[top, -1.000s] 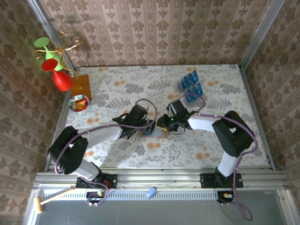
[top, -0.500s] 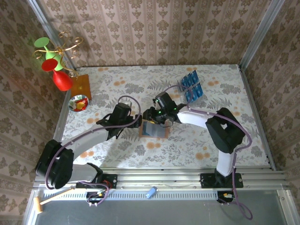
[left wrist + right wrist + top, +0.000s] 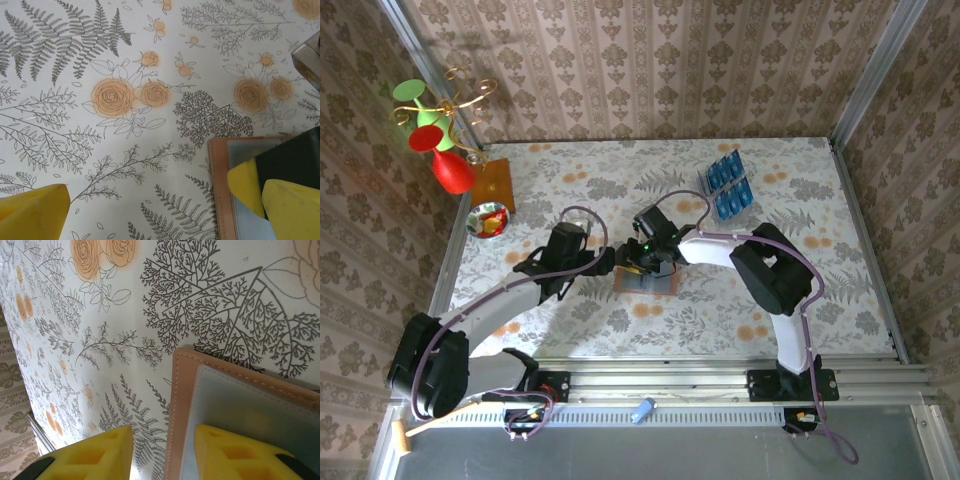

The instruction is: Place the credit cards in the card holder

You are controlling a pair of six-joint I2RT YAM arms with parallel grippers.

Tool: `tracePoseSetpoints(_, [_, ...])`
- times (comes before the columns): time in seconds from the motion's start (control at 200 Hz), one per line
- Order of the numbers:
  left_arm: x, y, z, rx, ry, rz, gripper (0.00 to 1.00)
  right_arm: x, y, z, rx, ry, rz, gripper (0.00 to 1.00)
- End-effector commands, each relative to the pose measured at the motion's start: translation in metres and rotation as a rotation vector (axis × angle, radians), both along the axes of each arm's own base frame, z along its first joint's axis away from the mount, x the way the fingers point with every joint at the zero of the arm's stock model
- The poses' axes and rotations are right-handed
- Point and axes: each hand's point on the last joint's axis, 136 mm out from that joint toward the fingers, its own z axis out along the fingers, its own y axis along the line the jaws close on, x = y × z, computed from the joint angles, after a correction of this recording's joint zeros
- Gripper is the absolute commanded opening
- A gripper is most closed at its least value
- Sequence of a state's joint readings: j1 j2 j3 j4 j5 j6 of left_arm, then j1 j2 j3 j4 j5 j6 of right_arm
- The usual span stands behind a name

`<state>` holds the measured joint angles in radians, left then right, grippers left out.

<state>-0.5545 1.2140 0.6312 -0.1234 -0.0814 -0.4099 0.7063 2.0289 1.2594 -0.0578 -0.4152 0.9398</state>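
Both arms had swung leftward since the earlier frame. Table [image 3: 755,317] wore a fern-and-orange-rose cloth, with damask wallpaper on the walls and metal corner posts. Card holder [image 3: 655,285] lay opened flat mid-table. Right gripper [image 3: 162,432] stood partly apart, gripping nothing, straddling the holder's edge. Left gripper [image 3: 146,182] gaped wide, one finger over the holder's corner. Credit cards [image 3: 725,185] sat at the back, right of centre.
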Motion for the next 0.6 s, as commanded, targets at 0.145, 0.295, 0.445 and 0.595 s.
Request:
tracePoseSetpoints(0.145, [-0.006,0.0,-0.012,0.001,0.039,-0.024,1.0,0.001,-0.004,0.036,-0.023,-0.066,0.03,0.39])
tracePoseSetpoints(0.295, [-0.004,-0.004,-0.019,0.001,0.06,-0.03,1.0,-0.004,-0.02,0.053,-0.078,-0.117,0.047,0.4])
tracePoseSetpoints(0.445, [-0.001,-0.009,-0.024,0.008,0.077,-0.041,1.0,-0.013,-0.046,0.04,-0.192,-0.134,0.044,0.35])
tracePoseSetpoints(0.595, [0.002,-0.017,-0.028,0.021,0.082,-0.053,1.0,-0.02,-0.066,0.023,-0.288,-0.144,0.051,0.2])
